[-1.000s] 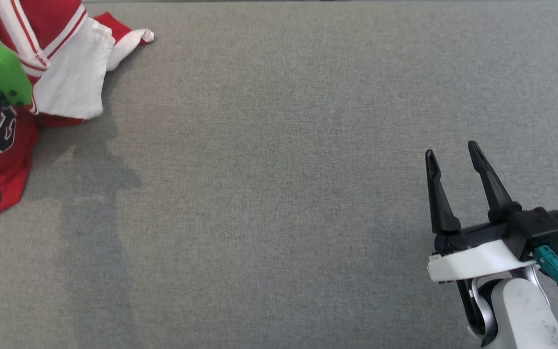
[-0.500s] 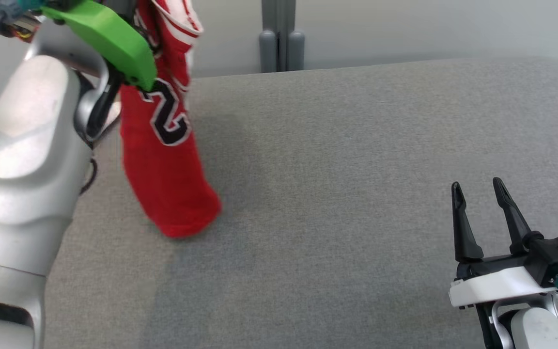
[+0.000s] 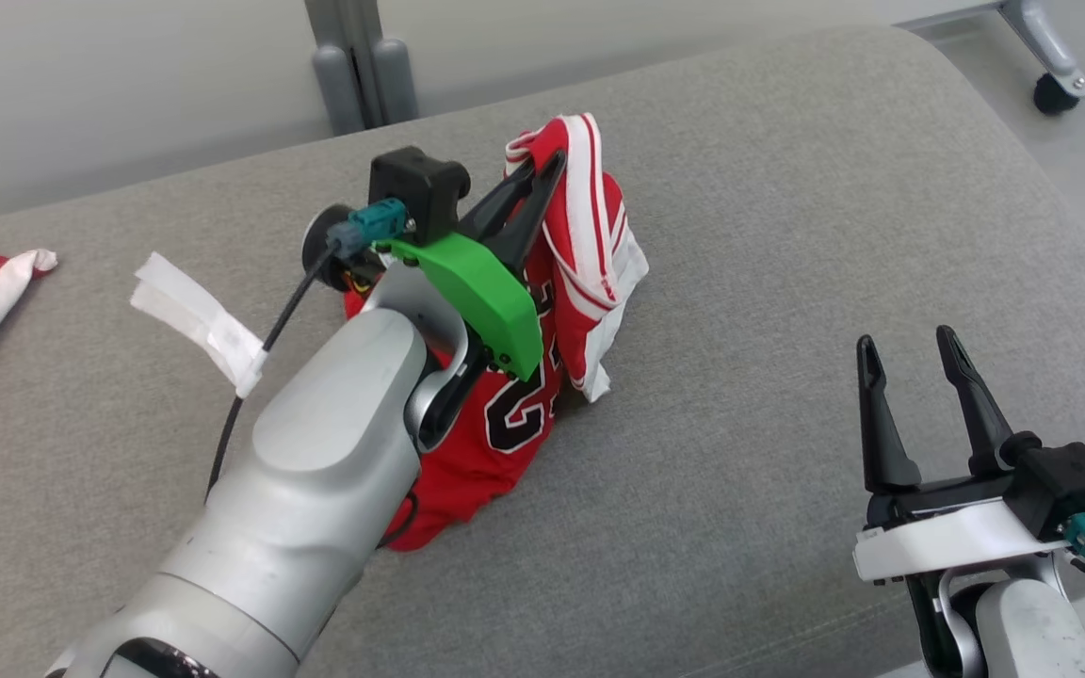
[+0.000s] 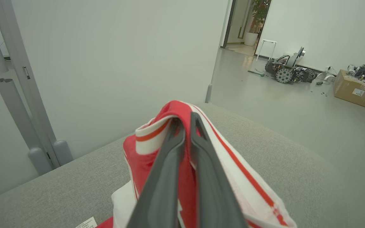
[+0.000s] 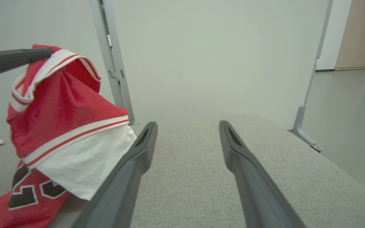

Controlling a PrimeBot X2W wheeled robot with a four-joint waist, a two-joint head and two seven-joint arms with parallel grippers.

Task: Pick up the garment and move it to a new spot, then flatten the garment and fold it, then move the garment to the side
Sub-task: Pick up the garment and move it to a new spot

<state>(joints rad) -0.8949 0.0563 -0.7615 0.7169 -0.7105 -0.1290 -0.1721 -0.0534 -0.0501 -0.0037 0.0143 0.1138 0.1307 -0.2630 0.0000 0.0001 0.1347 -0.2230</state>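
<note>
Jersey (image 3: 505, 443), red with white striped trim and black numerals, hangs from the left gripper (image 3: 542, 171), whose fingers are clamped together on a striped edge at the garment's top. The lower part of the jersey rests crumpled on the grey padded surface (image 3: 769, 217), near its middle, beneath the left wrist. The right gripper (image 3: 906, 341) hovers at lower right, fingers apart and empty, well apart from the jersey
</note>
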